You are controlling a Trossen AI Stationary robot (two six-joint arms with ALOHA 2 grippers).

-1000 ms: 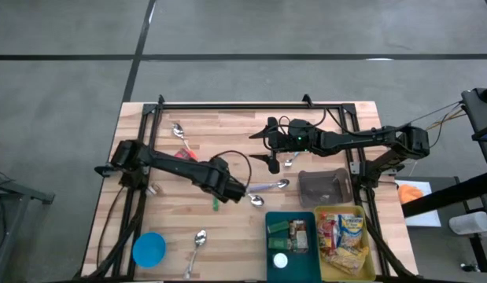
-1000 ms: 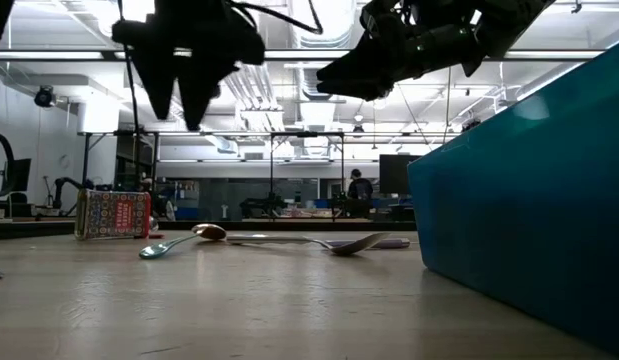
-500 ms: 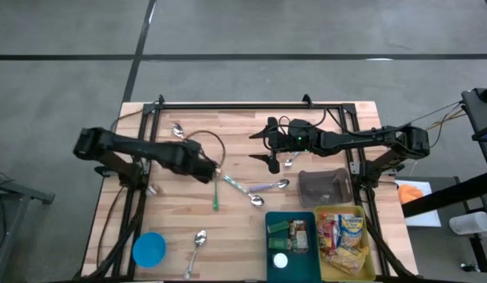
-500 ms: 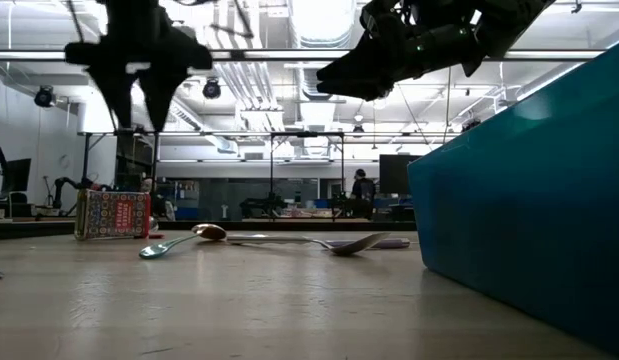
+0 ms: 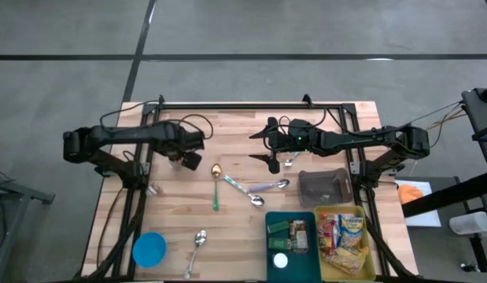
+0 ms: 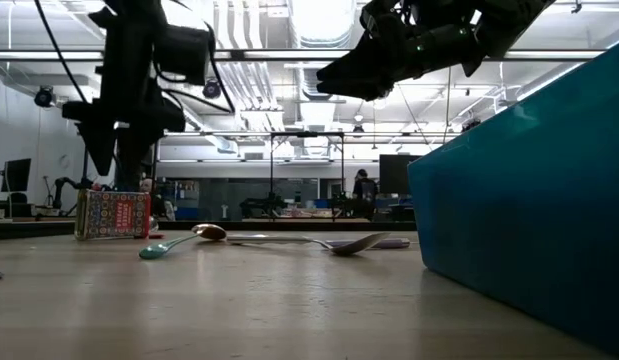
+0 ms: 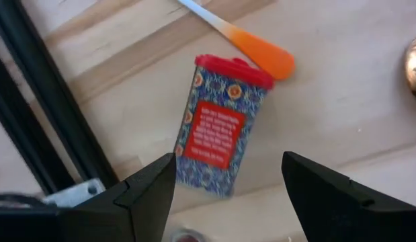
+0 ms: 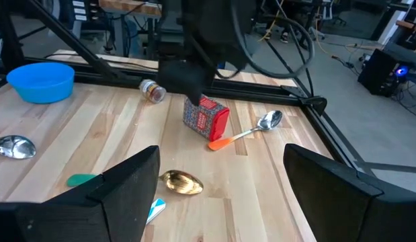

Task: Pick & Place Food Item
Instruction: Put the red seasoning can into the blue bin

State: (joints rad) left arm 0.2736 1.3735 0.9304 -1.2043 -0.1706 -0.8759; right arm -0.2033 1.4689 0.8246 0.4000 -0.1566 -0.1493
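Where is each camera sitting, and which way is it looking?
High view: above the table, looking straight down; both arms show, left hand over the patterned box, right hand mid-table.
Low view: at tabletop height, looking level across into the room; both arms hang in from above.
Left wrist view: on the left arm, looking down at the patterned box; its own open fingers show.
Right wrist view: on the right arm, looking across the table; its open fingers show.
Shared: both wrist views see the patterned box and the orange-handled spoon.

Wooden tabletop (image 5: 322,118). Blue bowl (image 5: 149,249) near front left corner, silver spoon (image 5: 198,240) beside it. Green-handled spoon (image 5: 215,185) mid-table, two more spoons (image 5: 263,189) just right of it. Orange-handled spoon (image 7: 244,42) touching nothing visible. Teal bin (image 5: 268,253), yellow bin (image 5: 370,236), brown tray (image 5: 304,192) at right.
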